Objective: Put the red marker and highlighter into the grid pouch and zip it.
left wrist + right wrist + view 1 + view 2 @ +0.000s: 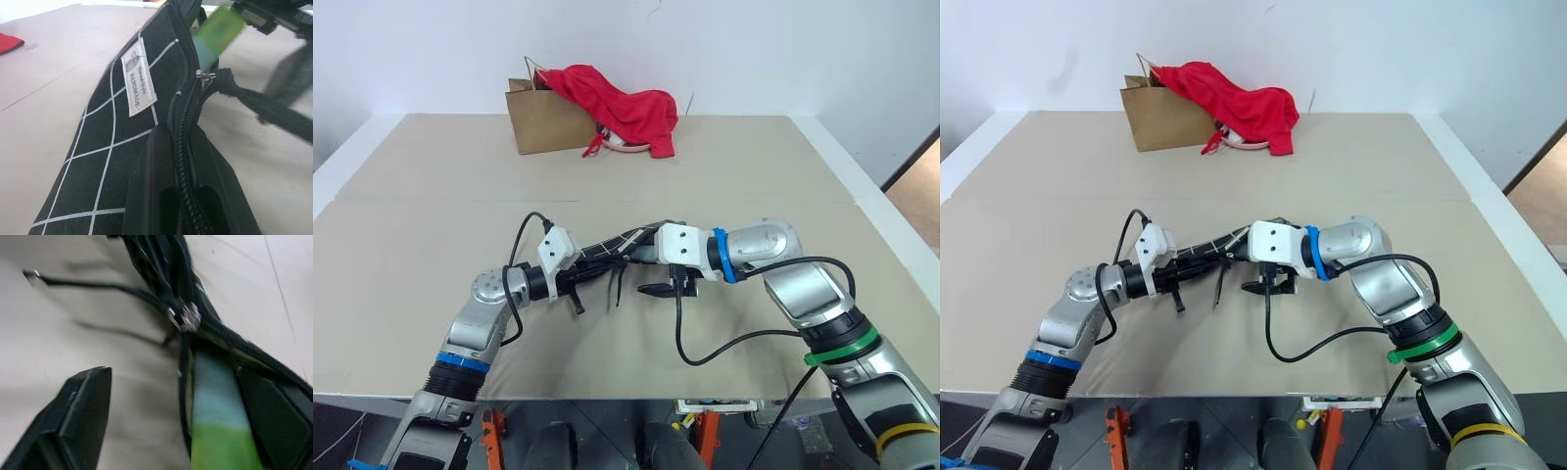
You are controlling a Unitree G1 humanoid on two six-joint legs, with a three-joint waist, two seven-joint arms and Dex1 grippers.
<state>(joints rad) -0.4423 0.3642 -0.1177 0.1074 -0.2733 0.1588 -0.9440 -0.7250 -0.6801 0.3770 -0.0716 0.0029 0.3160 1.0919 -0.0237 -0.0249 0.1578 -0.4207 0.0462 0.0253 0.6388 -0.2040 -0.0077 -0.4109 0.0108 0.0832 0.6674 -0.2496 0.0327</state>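
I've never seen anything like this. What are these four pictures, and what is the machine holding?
It is a two-armed robot standing at a table. The two wide pictures come from cameras in its head, looking down over its arms. The two close-ups come from cameras on its wrists, looking along the black fingers.

The left gripper is shut on the edge of the grid pouch, a black fabric case with white lines and a small label, holding it up off the table. The right gripper has its fingers spread, and the highlighter, with its lime-green cap, lies between them, its tip at the pouch's open zipper.

At the table's far end lie a brown paper bag and a red cloth.
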